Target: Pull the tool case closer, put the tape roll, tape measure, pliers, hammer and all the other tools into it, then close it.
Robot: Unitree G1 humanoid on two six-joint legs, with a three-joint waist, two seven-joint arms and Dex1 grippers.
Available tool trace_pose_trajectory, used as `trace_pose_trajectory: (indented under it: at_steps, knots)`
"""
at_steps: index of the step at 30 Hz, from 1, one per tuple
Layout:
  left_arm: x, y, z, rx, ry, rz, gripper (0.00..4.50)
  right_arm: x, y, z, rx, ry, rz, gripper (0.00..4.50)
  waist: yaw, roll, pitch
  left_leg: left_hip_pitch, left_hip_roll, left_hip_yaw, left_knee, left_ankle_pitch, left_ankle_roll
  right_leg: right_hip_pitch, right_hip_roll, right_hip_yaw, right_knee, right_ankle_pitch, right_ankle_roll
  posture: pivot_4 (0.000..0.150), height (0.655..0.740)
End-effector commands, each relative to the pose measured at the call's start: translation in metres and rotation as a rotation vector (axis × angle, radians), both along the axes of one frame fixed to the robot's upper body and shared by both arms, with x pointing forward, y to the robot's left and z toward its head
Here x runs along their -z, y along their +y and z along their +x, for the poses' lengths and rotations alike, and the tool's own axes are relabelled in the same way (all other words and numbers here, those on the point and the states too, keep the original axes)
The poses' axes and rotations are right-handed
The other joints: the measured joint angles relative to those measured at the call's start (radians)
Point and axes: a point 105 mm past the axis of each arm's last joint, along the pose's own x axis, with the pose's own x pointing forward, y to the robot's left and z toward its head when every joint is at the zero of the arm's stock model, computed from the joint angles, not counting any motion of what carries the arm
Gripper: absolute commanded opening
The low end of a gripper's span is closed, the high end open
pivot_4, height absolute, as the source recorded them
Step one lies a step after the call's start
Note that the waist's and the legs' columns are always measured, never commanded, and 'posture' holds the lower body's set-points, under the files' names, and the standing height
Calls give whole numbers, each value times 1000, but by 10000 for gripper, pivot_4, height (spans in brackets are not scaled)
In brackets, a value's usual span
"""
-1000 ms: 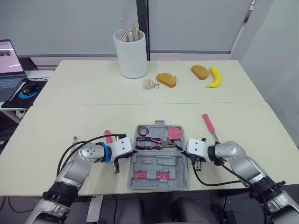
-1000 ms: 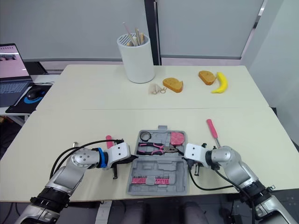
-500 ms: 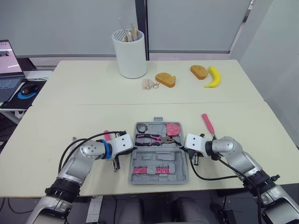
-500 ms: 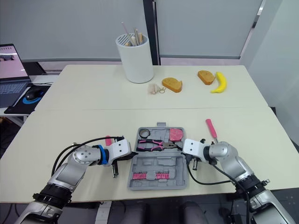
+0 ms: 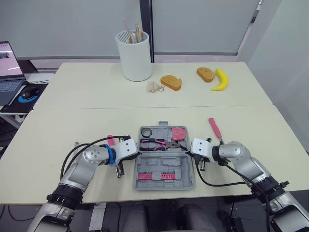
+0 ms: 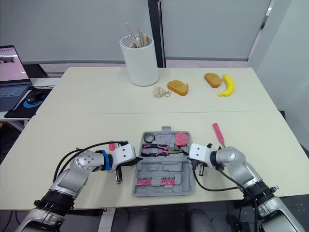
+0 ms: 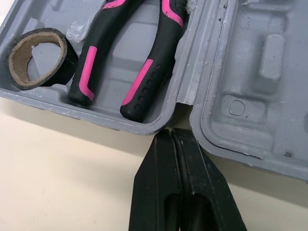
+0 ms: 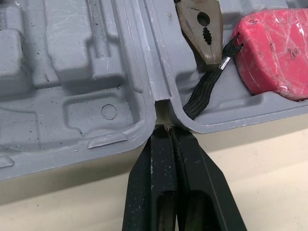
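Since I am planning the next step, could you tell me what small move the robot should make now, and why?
Probably draw the right hand off the open grey plastic tool case and open it toward the pink-handled, thin-shafted tool beside it. The case already sits near the cream table's front edge, the hand is shut at the hinge, and that tool lies outside.

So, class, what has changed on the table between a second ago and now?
The tool case slid slightly away from the near edge of the table, with the shut left gripper and right gripper at its hinge ends moving along. Nothing was grasped or released. The screwdriver, banana and white cup stayed put.
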Motion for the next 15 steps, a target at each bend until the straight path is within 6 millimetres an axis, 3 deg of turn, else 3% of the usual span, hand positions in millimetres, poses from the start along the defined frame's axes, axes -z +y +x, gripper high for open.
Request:
trace_pose_trajectory:
  at_steps: [1,9,15]
  knots:
    - [-6,-14,3,33,-27,-30,239,-23,18,5,-52,-84,66,0,0,0,0,0,0,0,0,0,0,0,0,0,0,0,0,1500,7400]
    - [-14,-12,2,26,-31,-44,239,-25,4,5,-11,-76,36,0,0,0,0,0,0,0,0,0,0,0,0,0,0,0,0,1500,7400]
    - [-35,12,8,-24,-81,-61,239,-35,-27,2,50,-114,5,0,0,-1,1,-2,0,0,0,0,0,-1,0,0,0,0,0,1500,7400]
